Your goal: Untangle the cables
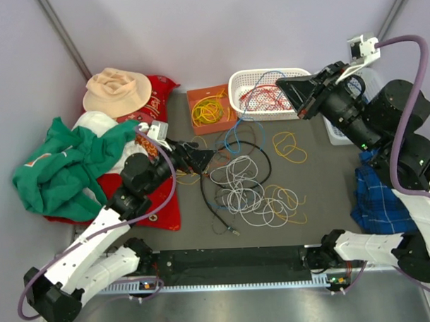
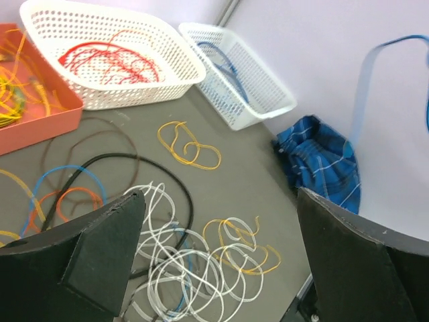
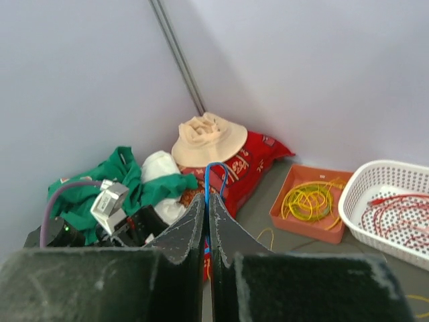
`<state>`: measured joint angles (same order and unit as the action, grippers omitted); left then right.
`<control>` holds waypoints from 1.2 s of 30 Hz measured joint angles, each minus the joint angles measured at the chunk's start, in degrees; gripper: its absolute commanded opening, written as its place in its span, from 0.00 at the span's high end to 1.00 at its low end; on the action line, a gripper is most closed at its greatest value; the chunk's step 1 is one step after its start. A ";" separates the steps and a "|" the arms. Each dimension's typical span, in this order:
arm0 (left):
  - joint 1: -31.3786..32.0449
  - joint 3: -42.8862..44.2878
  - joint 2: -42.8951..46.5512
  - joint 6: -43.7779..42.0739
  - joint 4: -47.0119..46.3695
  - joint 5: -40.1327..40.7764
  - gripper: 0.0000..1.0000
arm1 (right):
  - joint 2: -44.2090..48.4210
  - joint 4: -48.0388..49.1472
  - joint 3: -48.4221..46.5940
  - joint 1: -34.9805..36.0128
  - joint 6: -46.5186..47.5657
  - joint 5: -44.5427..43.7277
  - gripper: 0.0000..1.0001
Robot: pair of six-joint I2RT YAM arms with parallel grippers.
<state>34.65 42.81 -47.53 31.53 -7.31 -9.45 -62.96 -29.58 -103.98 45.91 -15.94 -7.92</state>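
Observation:
A tangle of white cables (image 1: 246,189) lies mid-table with a black cable (image 1: 211,201) and yellow cables (image 1: 288,146) around it. The tangle also shows in the left wrist view (image 2: 194,268). My left gripper (image 1: 202,156) is open and empty, well above the table just left of the tangle (image 2: 220,201). My right gripper (image 1: 287,89) is raised over the white basket and shut on a blue cable (image 3: 213,168), which pokes out in a loop past the fingertips (image 3: 198,204). The blue cable (image 1: 236,132) hangs down to the table.
A white basket (image 1: 235,89) holds red cables (image 1: 264,97). An orange tray (image 1: 196,98) holds yellow cables (image 1: 209,110). A second white basket (image 2: 268,100) stands at the right. Green garment (image 1: 60,166), hat (image 1: 117,90) and red cloth (image 1: 167,212) lie left, a blue plaid cloth (image 1: 375,198) right.

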 measured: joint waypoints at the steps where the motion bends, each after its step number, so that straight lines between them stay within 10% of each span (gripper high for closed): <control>1: 0.00 -1.60 0.13 0.72 -2.45 -0.15 0.01 | -0.09 -0.70 0.00 0.00 -0.31 0.15 1.00; 36: 5.77 -7.45 -25.33 13.27 -59.84 -3.61 0.01 | 9.86 -0.70 11.37 0.00 -13.68 18.78 1.00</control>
<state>40.42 35.35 -72.86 44.80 -67.16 -13.06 -53.10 -30.28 -92.62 45.91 -29.63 10.85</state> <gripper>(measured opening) 0.987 0.009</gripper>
